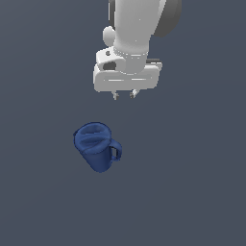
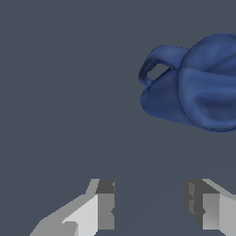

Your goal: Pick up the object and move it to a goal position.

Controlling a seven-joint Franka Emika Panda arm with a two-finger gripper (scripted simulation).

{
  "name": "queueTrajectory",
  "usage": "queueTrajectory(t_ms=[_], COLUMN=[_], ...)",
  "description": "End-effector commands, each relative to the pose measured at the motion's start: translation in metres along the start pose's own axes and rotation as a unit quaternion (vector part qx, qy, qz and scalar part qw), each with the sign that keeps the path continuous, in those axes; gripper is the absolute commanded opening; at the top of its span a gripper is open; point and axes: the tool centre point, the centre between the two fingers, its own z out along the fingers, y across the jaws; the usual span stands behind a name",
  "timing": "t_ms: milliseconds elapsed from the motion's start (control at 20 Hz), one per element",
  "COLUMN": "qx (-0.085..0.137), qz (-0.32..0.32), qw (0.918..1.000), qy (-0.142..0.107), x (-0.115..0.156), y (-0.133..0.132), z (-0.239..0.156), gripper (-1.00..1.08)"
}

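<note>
Not much else is shown here, honestly: just a plain, flat, matte dark grey-blue floor surface [image 1: 38, 202] filling both views, evenly lit and unmarked. The same smooth floor surface [image 2: 60, 92] is seen from the wrist view, edge to edge.

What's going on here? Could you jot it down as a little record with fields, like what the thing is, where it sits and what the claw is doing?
Object: dark blue mug with a loop handle
Mug position: on the plain grey floor, handle toward the exterior view's right
Claw: gripper open, holding nothing
Claw and mug: apart, no contact; the mug is off to one side, not between the fingers
Task progress: mug not yet picked up
</note>
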Motion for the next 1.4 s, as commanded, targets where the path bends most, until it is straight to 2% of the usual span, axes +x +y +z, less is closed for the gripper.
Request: queueTrajectory(t_ms=[0,300,450,650,1000,1350], qx=[-0.011,-0.039,-0.053,-0.069,-0.093,-0.111], qz=[-0.035,-0.133,-0.181,-0.244,-0.346,-0.438], qw=[0.9993,0.9896,0.9806,0.9645,0.9262,0.8769], qy=[-0.009,-0.037,-0.053,-0.076,-0.118,-0.165], x=[0.01,0.037,0.05,0.067,0.095,0.12], y=[0.001,0.005,0.007,0.01,0.014,0.017], z=[0.003,0.014,0.021,0.03,0.049,0.07], gripper=[0.28,0.28,0.28,0.28,0.28,0.28])
